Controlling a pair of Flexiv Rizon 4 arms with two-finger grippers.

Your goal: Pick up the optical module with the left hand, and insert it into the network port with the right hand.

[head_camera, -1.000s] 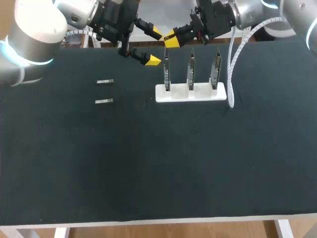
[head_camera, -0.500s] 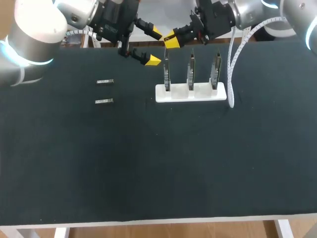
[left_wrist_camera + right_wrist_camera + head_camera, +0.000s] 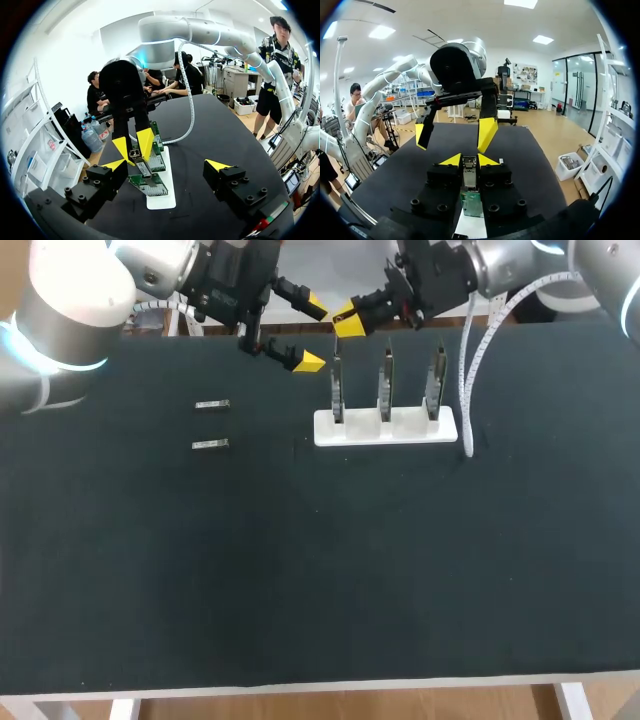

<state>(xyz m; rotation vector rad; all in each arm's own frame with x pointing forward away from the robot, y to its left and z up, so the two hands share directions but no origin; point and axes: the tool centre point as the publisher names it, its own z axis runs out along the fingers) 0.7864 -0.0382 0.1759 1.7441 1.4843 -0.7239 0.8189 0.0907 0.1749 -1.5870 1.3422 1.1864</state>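
My right gripper [image 3: 347, 319] hangs at the back of the table, just above the leftmost green board [image 3: 337, 390], shut on a small silver optical module [image 3: 469, 176]. In the left wrist view that module [image 3: 142, 165] points down at the green boards [image 3: 150, 182] from between the right gripper's yellow tips [image 3: 134, 144]. My left gripper [image 3: 309, 337] is open and empty, just left of the right one; in its own view the left gripper [image 3: 166, 165] frames the stand. Two more optical modules [image 3: 212, 404] [image 3: 210, 444] lie on the mat to the left.
A white stand [image 3: 385, 429] holds three upright boards side by side at the back middle. A white cable [image 3: 466, 390] hangs from my right arm down past the stand's right end. The table is covered by a dark mat [image 3: 320, 560].
My right gripper with the module has stayed almost still above the leftmost board. The left arm has stayed where it was.
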